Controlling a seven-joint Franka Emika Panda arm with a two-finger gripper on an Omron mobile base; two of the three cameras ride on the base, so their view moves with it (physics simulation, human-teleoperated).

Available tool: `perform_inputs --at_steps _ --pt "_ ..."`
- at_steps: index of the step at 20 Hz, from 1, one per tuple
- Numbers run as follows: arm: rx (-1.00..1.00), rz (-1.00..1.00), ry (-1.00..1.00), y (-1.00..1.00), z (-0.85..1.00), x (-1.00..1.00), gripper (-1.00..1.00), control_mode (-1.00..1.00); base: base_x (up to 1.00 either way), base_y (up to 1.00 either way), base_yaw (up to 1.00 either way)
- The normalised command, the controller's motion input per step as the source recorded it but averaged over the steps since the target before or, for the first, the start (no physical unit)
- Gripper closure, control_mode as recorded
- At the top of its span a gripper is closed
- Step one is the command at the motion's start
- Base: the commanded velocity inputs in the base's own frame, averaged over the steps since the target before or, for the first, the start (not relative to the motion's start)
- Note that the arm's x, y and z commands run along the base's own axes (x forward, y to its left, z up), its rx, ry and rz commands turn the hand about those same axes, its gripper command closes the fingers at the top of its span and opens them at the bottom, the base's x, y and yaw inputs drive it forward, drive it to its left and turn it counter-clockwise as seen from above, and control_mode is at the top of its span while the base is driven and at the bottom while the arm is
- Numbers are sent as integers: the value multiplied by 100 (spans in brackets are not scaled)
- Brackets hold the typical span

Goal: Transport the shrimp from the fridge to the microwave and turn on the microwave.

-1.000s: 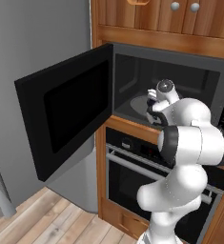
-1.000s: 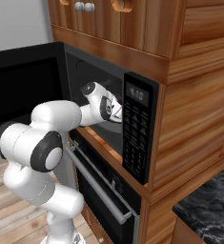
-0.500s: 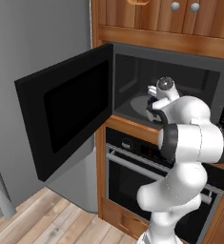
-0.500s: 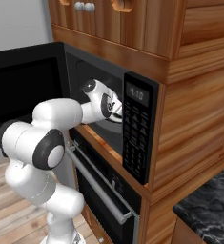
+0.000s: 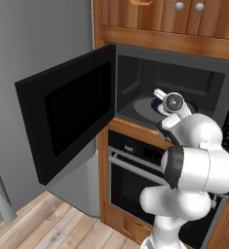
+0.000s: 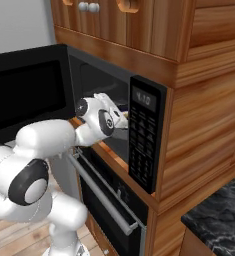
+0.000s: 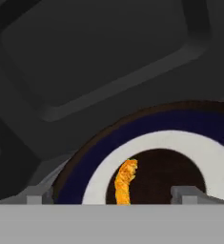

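Hand view: looking down into the dark cavity of the microwave (image 7: 85,62), onto a round plate (image 7: 180,143) with a dark blue outer ring, a white ring and a dark centre. Shrimp (image 7: 125,181) lying on that plate, across the inner edge of the white ring and onto the dark centre, orange and slightly curved, free of both fingers. Two grey fingertips (image 7: 186,194) rising at the bottom, well apart, one at each side of the shrimp, so the gripper (image 7: 108,200) spread wide with nothing between.

Left base view: microwave (image 5: 174,78) with its door (image 5: 67,112) swung wide to the left, dark window facing into the room. White arm reaching from the lower right into the opening, hand over the turntable (image 5: 143,104). Gripper itself hidden behind the wrist here. Black oven (image 5: 135,170) directly under the microwave, wooden cabinets (image 5: 150,14) above, wooden floor (image 5: 62,228) below. Grey fridge (image 5: 38,39) to the left, behind the open door.

Right base view: keypad (image 6: 141,135) at the right side of the microwave, display at its top. Hand inside the opening just left of the keypad. Horizontal handle of the oven (image 6: 106,195) below. Dark stone counter (image 6: 219,225) at the lower right.
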Motion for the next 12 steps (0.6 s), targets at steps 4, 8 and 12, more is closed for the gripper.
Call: perform_inputs --at_steps 4,8,12 --pt "0 -3 -7 21 21 -54 -100 -100 0 0 0" --pt "0 -6 1 13 8 -64 -100 -100 0 0 0" --pt "0 -8 6 10 10 -76 -100 -100 0 0 0"
